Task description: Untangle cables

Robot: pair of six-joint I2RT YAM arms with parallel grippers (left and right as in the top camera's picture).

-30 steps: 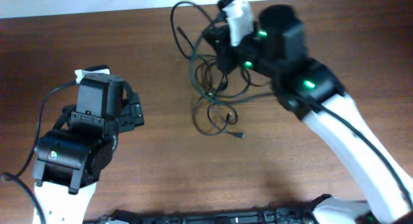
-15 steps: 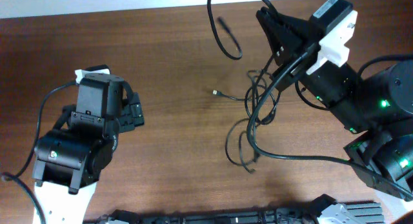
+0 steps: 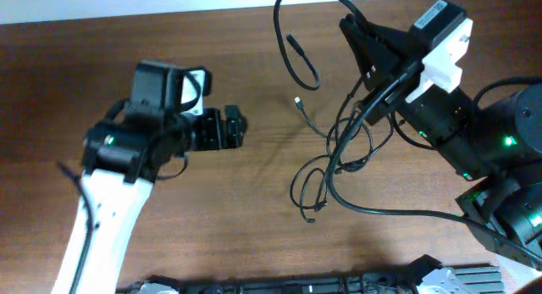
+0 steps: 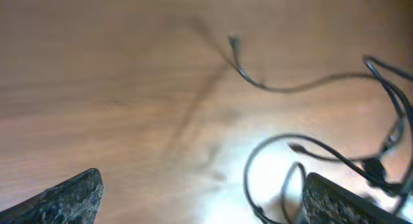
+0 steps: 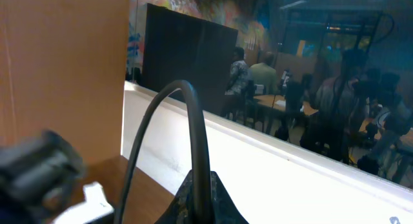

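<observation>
Left fingers (image 3: pixel 236 130) (spread wide, empty) had swung from near-left of desk (image 3: pixel 212 226) toward cables (image 3: pixel 334 154). Right fingers (image 5: pixel 199 195), clamped on one cable, held it high, tangle trailing onto desk at centre-right. We judged free plug end (image 3: pixel 298 100) now within left reach for pulling apart.

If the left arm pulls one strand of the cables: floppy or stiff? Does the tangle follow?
Likely floppy: the cables droop in slack loops from the shut right jaws. Probably light, given how thin the strands are. The tangle would likely drag along, since the strands cross in the middle.
</observation>
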